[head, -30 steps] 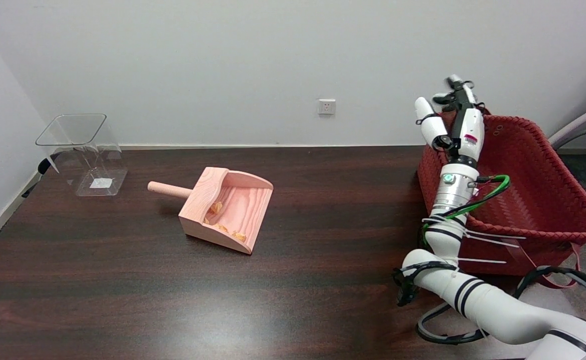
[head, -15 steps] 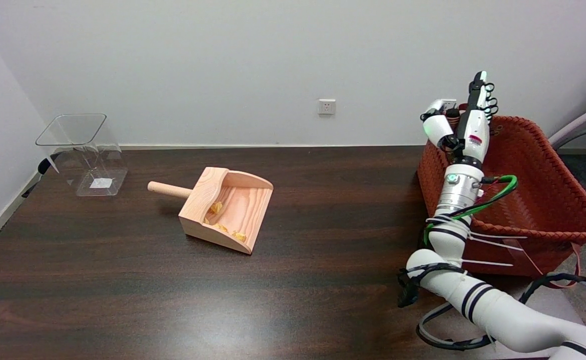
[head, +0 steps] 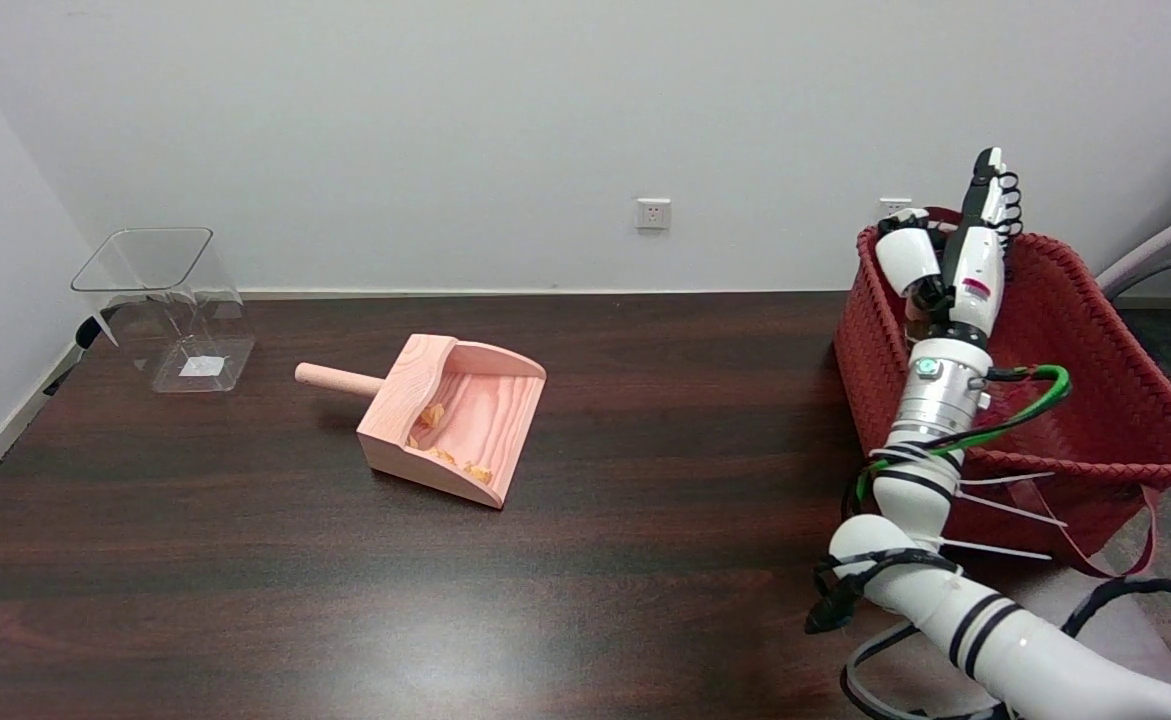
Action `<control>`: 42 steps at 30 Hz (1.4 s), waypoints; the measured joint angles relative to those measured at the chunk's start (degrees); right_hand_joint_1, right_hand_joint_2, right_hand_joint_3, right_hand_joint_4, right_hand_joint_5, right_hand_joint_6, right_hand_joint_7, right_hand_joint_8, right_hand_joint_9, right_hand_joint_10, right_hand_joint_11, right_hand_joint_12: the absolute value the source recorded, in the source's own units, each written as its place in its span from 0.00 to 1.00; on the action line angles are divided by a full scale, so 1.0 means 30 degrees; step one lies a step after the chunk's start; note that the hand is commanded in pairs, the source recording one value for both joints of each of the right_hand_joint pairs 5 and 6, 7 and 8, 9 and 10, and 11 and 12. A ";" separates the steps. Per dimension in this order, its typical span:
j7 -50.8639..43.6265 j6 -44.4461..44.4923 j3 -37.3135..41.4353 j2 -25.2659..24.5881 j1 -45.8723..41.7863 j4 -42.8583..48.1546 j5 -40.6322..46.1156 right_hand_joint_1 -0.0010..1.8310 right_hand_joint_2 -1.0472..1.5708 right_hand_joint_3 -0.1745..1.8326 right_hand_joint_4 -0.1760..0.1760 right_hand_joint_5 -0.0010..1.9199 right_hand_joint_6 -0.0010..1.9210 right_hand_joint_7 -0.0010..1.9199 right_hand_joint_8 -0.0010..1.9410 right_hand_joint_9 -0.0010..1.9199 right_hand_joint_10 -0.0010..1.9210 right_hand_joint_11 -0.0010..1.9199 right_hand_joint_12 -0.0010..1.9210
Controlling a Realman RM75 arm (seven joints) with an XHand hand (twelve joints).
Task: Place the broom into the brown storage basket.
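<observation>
Overhead, robot hand (head: 965, 255) with spread fingers above woven basket (head: 1095, 400).

The scene is evenly and brightly lit from above. A broad soft patch of glare lies on the dark table (head: 245, 560) near the lower middle of the picture, washing out the wood grain there. The wooden dustpan (head: 455, 420) casts only a short, soft shadow toward its handle side. The white wall (head: 505, 120) is smoothly lit, darkening slightly toward the upper corners. The clear container (head: 170, 305) shows faint reflections on its walls. Focus is sharp throughout, with no visible motion blur; straight lines bend little at the edges.
</observation>
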 measured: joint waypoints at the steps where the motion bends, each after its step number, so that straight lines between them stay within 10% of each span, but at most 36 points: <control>1: -0.0049 -0.0002 0.0043 0.0025 -0.0164 0.0265 0.0042 0.14 0.83 0.80 0.50 0.00 0.00 0.00 0.00 0.00 0.00 0.00 0.00; 42: 0.1148 0.0043 0.0242 0.0780 -0.2566 0.5043 0.1642 0.02 1.00 0.77 0.50 0.00 0.00 0.00 0.00 0.00 0.00 0.00 0.00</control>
